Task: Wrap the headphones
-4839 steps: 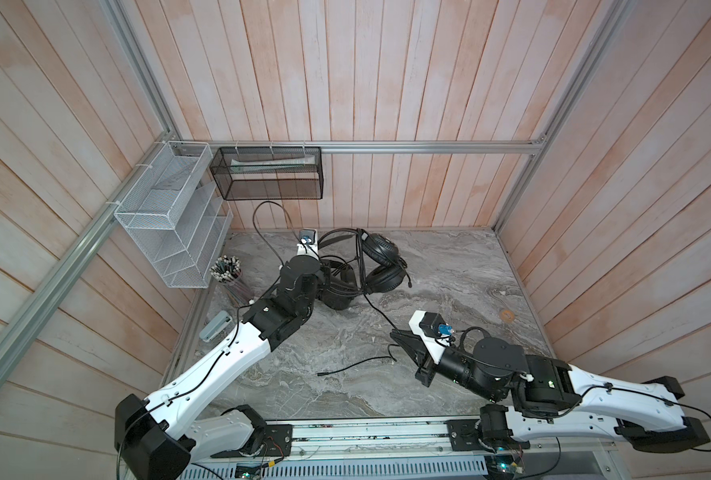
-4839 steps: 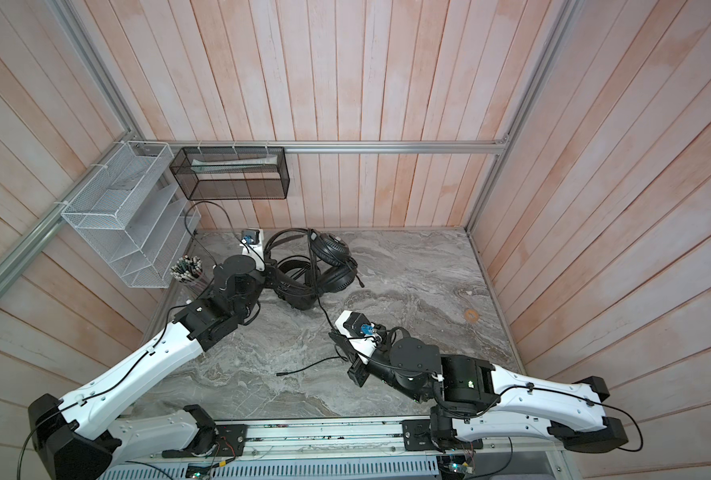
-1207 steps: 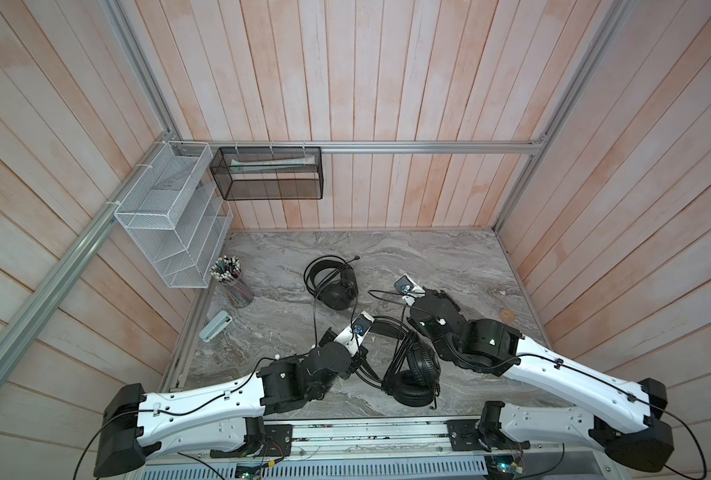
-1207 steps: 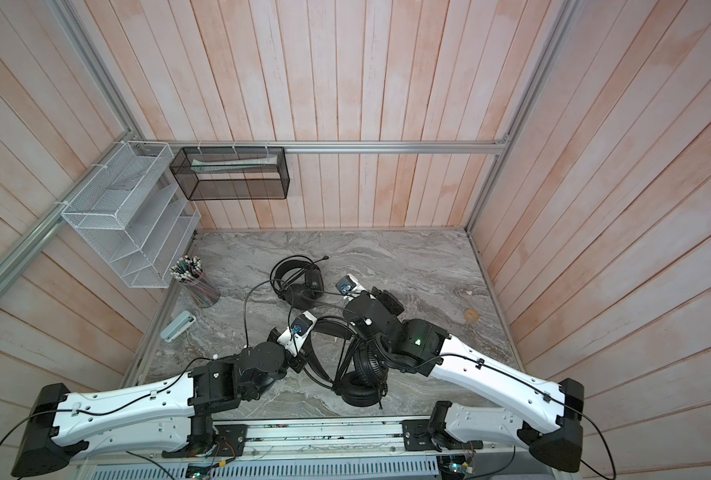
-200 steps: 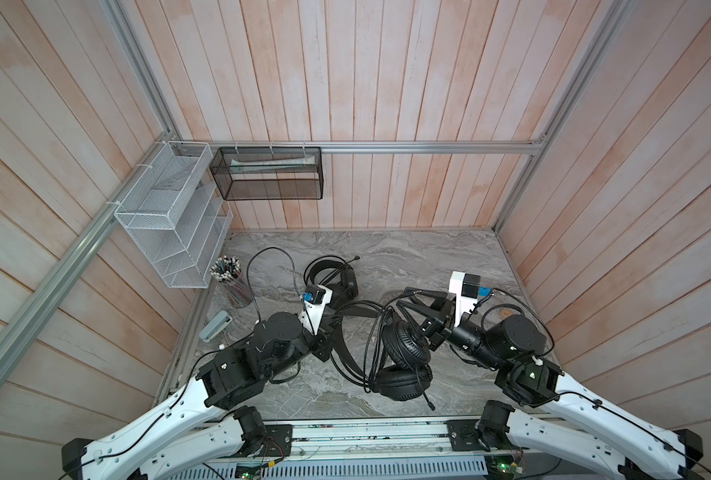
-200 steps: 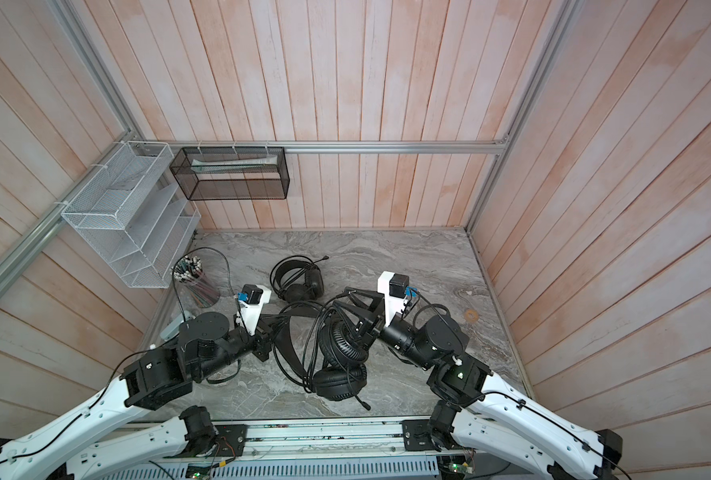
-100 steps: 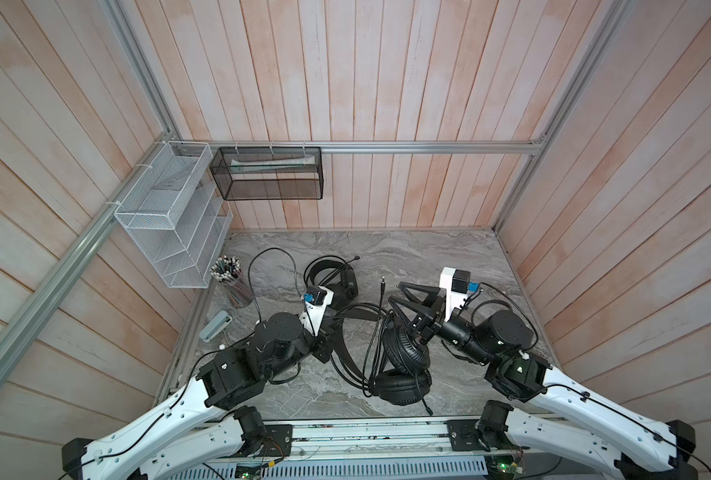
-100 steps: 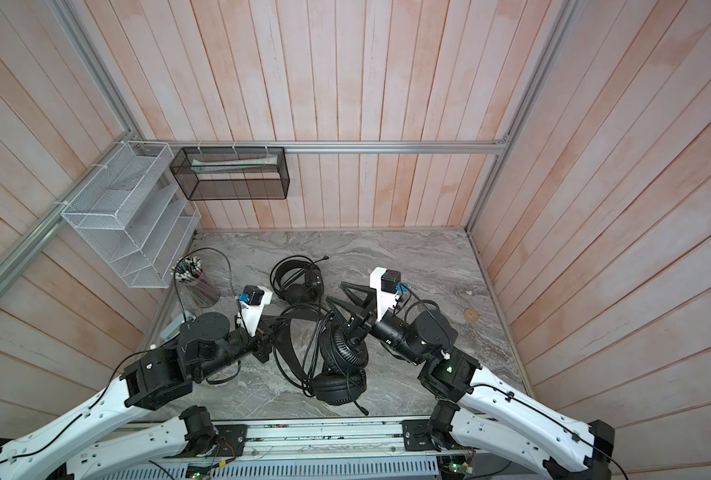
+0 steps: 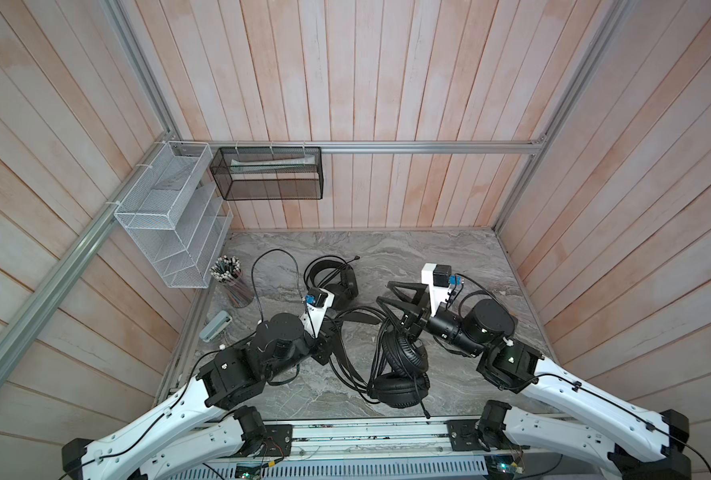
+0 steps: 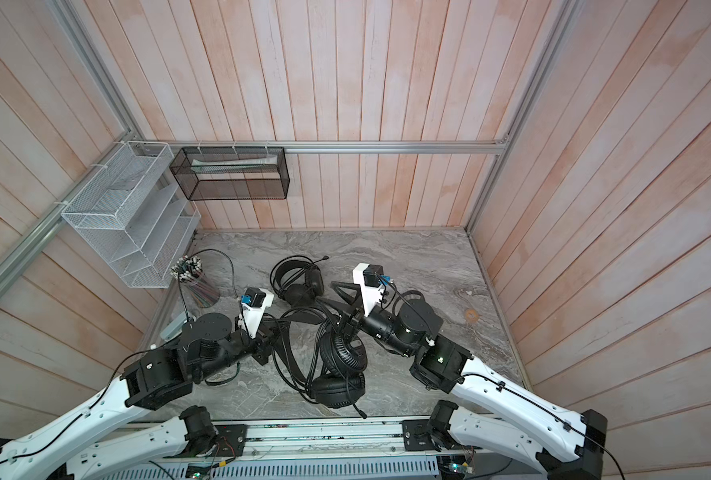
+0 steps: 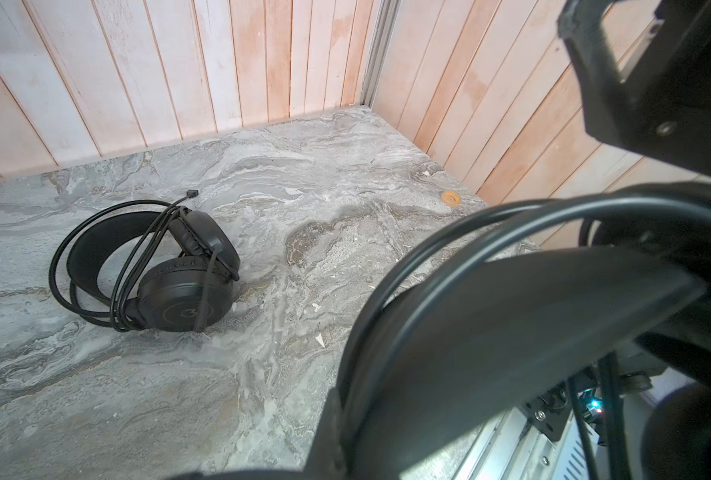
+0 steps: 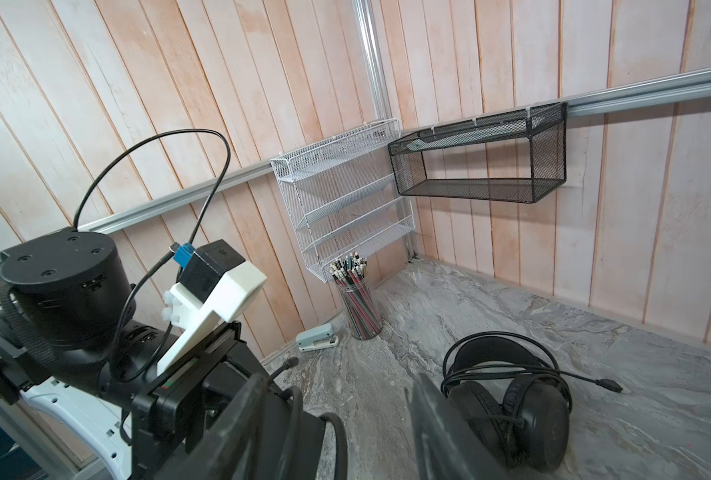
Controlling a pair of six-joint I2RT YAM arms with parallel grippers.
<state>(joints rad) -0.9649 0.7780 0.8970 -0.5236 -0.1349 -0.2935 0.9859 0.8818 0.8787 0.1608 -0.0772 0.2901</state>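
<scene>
The left gripper (image 9: 332, 334) is clamped on the headband (image 9: 355, 318) of the headphones (image 9: 401, 374), whose cups are at the front of the desk (image 9: 461, 257). The right gripper (image 9: 385, 291) is apart and empty, wider than one second ago. The pair seems light, the band springy, the cable (image 9: 345, 368) limp and slippery: better to pinch it near its free end. A second pair (image 9: 337, 278) lies wrapped behind.

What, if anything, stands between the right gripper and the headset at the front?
Nothing visible does. The open right gripper sits beside the headband of the front headset, which the left gripper clamps from the opposite side. Only that headset's own cable loops hang nearby; the rear headset lies apart behind.
</scene>
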